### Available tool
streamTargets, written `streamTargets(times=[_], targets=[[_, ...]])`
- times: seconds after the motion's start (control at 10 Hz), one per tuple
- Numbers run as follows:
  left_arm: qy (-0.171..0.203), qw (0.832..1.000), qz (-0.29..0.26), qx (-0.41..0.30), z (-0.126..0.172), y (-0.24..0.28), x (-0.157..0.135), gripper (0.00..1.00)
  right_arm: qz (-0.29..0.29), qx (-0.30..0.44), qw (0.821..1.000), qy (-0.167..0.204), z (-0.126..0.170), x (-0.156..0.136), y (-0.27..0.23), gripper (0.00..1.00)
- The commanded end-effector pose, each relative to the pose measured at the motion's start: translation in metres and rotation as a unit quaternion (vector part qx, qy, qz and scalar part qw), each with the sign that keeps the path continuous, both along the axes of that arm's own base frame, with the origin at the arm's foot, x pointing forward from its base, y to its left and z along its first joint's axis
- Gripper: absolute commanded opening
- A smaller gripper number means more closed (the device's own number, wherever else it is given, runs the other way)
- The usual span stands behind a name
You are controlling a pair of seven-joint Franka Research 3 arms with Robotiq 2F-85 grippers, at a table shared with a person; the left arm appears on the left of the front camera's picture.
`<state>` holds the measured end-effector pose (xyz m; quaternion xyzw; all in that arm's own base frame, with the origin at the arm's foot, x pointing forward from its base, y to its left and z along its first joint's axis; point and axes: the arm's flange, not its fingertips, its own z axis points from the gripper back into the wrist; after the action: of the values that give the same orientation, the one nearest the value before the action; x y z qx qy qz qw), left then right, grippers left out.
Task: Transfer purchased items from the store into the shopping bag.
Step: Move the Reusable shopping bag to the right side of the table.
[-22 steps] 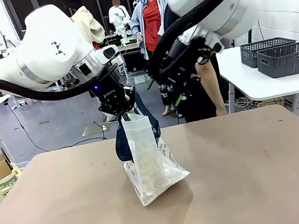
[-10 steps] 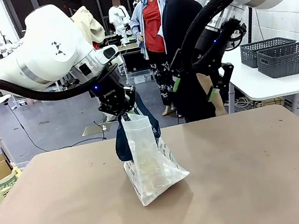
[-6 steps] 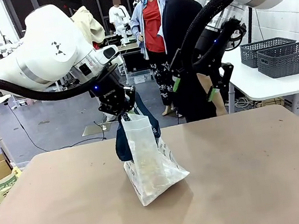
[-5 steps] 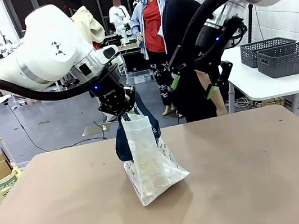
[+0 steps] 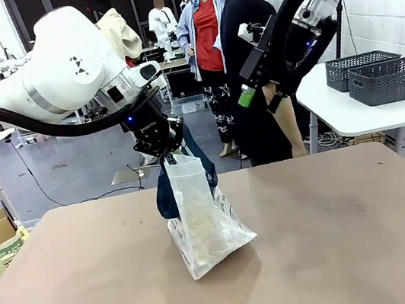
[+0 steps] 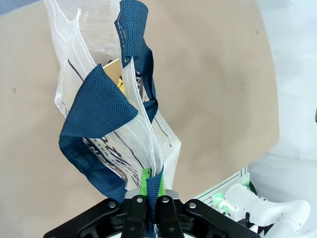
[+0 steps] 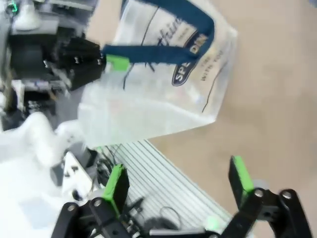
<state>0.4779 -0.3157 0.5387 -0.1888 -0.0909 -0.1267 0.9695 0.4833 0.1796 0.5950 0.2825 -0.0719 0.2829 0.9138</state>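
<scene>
Centrally, shopping bag upright on table, navy handle pinched by left gripper; right gripper spread and empty, raised upper right, nearer to two grey baskets on side table at right edge; person standing behind

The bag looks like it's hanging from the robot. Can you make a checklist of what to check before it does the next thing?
1. Left end effector clamped on the navy handle: ok.
2. Shopping bag resting on the table, held up: ok.
3. Bag mouth open wide enough for items: not ok, the sides hang close together.
4. Right end effector open and empty, raised off to the bag's side: ok.
5. Something already inside, a tan and yellow patch: cannot tell what.
6. Grey baskets on the side table, contents: cannot tell.
</scene>
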Motion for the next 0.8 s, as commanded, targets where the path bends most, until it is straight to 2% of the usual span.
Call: streamTargets(times=[0.0,0.1,0.2,0.3,0.4,0.5,0.7], targets=[[-0.001,1.0,0.001,0.0,0.002,0.001,0.0,0.0,0.069,0.031,0.997,-0.032,-0.005,0.006,0.001,1.0],[-0.001,1.0,0.001,0.0,0.002,0.001,0.0,0.0,0.106,0.032,0.993,-0.049,-0.009,0.007,-0.003,1.0],[-0.001,1.0,0.001,0.0,0.002,0.001,0.0,0.0,0.116,0.017,0.99,-0.076,-0.011,0.01,-0.011,1.0],[-0.001,1.0,0.001,0.0,0.002,0.001,0.0,0.0,0.121,0.037,0.985,-0.114,-0.007,0.012,-0.021,1.0],[-0.001,1.0,0.001,0.0,0.002,0.001,0.0,0.0,0.096,0.007,0.994,-0.059,-0.006,0.006,0.0,1.0],[0.0,1.0,0.0,0.0,0.0,0.0,0.0,0.0,0.096,0.007,0.994,-0.059,-0.006,0.006,0.0,1.0],[0.019,0.998,-0.014,0.058,0.011,-0.005,0.009,0.0,0.096,0.007,0.994,-0.059,-0.006,0.006,0.0,1.0]])
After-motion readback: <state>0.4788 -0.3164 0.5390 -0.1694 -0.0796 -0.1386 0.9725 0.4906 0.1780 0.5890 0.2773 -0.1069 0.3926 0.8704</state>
